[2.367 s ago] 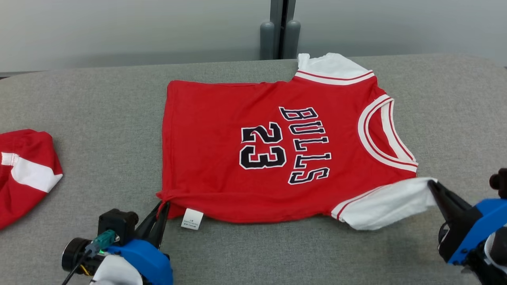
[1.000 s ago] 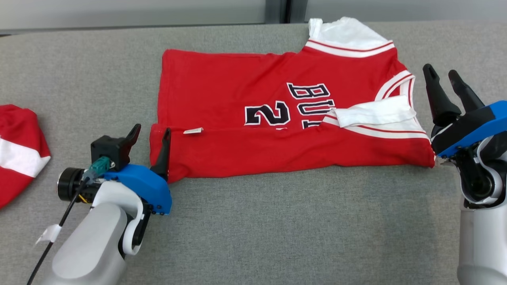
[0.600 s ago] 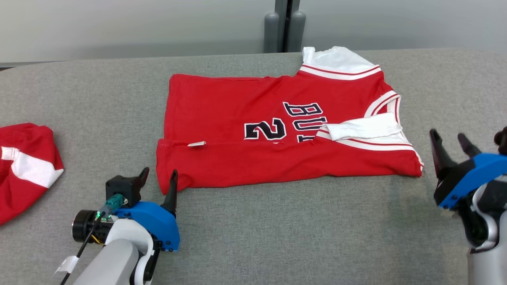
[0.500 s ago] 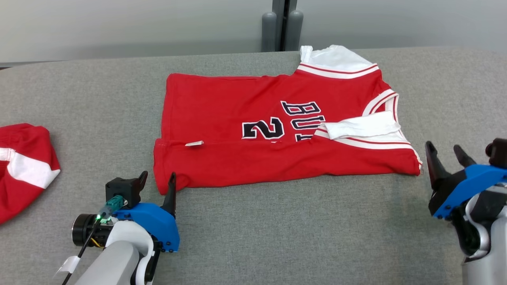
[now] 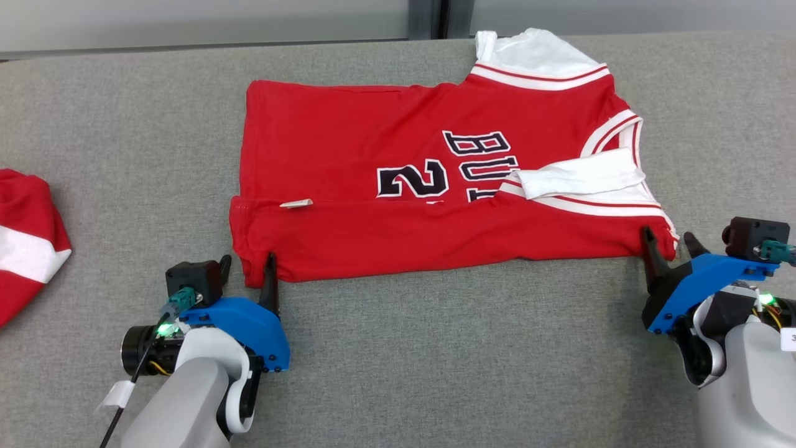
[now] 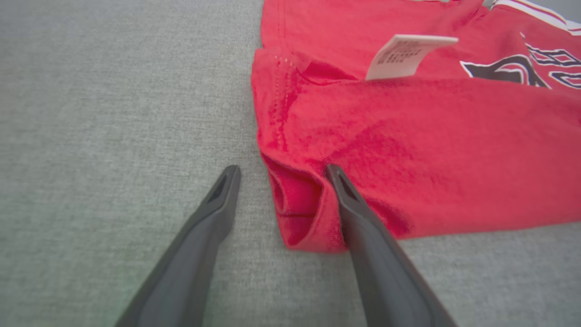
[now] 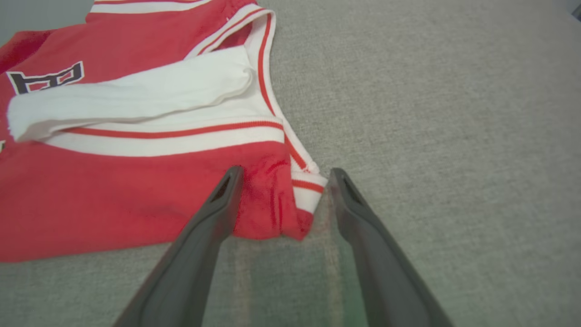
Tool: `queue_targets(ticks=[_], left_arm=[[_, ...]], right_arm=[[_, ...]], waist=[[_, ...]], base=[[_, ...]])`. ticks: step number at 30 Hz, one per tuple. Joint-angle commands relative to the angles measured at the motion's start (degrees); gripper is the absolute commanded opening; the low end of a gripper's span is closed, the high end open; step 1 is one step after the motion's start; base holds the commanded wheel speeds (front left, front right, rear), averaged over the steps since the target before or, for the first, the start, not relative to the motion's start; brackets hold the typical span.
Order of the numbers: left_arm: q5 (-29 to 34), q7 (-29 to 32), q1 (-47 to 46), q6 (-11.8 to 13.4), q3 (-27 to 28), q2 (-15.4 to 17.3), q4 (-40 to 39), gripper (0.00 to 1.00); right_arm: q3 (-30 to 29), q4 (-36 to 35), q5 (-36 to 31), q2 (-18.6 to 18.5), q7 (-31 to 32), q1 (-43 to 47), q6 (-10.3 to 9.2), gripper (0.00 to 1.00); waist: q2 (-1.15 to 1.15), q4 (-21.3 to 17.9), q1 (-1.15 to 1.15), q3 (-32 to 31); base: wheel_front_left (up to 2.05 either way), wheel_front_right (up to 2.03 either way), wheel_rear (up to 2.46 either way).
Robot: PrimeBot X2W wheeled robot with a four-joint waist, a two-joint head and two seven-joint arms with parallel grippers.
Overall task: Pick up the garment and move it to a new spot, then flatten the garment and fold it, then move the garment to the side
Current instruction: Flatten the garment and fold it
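Observation:
The garment (image 5: 398,162) is a red jersey with white trim and black lettering, lying on the grey table (image 5: 435,348). Its near long edge is folded over the print, with a white sleeve (image 5: 581,176) on top. My left gripper (image 5: 247,258) stands open at the fold's near left corner. That corner (image 6: 299,213) sits between the two fingers in the left wrist view, where the gripper (image 6: 282,169) touches the cloth with its right finger. My right gripper (image 5: 668,235) is open at the near right corner. The trimmed corner (image 7: 281,204) lies between the fingers of that gripper (image 7: 286,170).
A second red and white cloth (image 5: 25,242) lies bunched at the table's left edge. A white care label (image 6: 404,56) sticks up from the fold line. A pale wall runs behind the table's far edge.
Both grippers let go after folding the near edge over, drew back open, and have now come forward around the fold's near corners. The head camera tilted up and down meanwhile.

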Motion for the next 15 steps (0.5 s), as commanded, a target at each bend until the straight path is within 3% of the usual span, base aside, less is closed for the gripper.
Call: queue_targets(ticks=[1, 7, 8, 9, 10, 15], left_arm=[[-0.39, 0.33, -0.07, -0.19, -0.30, -0.29, 1.12, 1.00], [-2.02, 2.66, -0.76, -1.83, -0.79, -1.69, 4.42, 1.00], [-2.23, 2.89, -0.75, -2.34, -0.89, -1.84, 4.74, 0.70], [-2.54, 2.85, -0.84, -2.76, -0.88, -1.91, 4.97, 0.42], [-2.62, 2.75, -0.86, -3.17, -0.92, -1.97, 5.15, 0.00], [-2.87, 0.43, -0.81, -4.13, -0.38, -1.39, 4.56, 0.00]], right_arm=[[-0.31, 1.03, -0.73, -0.01, 0.16, -0.93, 0.03, 1.00], [-0.60, 8.78, -0.66, 0.14, 2.14, -3.17, 0.03, 1.00], [-0.22, 9.87, -0.60, 0.19, 2.81, -3.23, 0.03, 1.00], [0.04, 10.58, -0.52, 0.38, 3.00, -3.28, 0.03, 0.71], [0.40, 10.96, -0.46, 0.43, 3.12, -3.31, 0.04, 0.00], [0.75, 9.87, 0.41, 0.13, 2.21, -2.58, 0.02, 0.00]], waist=[[0.00, 0.30, 0.00, 0.36], [0.00, 0.74, 0.00, 0.96], [0.00, 0.75, 0.00, 0.96], [0.00, 0.73, 0.00, 0.93], [0.00, 0.72, 0.00, 0.87], [0.00, 0.59, 0.00, -0.24]], base=[[0.00, 0.00, 0.00], [0.00, 0.00, 0.00], [0.00, 0.00, 0.00], [0.00, 0.00, 0.00], [0.00, 0.00, 0.00], [0.00, 0.00, 0.00]])
